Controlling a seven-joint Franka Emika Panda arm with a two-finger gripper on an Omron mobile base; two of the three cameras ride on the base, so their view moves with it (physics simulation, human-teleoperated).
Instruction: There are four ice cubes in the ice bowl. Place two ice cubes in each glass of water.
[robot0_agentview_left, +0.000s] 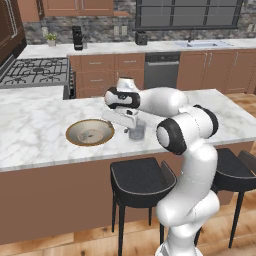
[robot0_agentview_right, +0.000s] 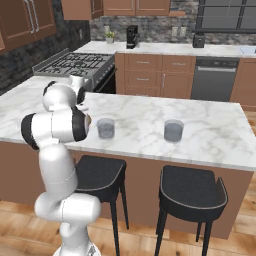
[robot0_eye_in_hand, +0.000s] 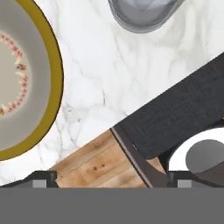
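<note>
The left base view looks forward and down from behind the arm (robot0_agentview_left: 185, 150) on its left side, covering the marble bench (robot0_agentview_left: 40, 135), the ice bowl (robot0_agentview_left: 90, 132) and one glass of water (robot0_agentview_left: 136, 131). The right base view looks from behind on the arm's right side, facing the same bench (robot0_agentview_right: 210, 135) and both glasses (robot0_agentview_right: 106, 128). Both views share the bench, the stools (robot0_agentview_left: 142, 182), the stove (robot0_agentview_left: 35, 70) and the rear cabinets. The hand view looks straight down, close to the bench edge, showing the bowl rim (robot0_eye_in_hand: 54, 78), a glass base (robot0_eye_in_hand: 142, 15) and a stool seat (robot0_eye_in_hand: 183, 109).
</note>
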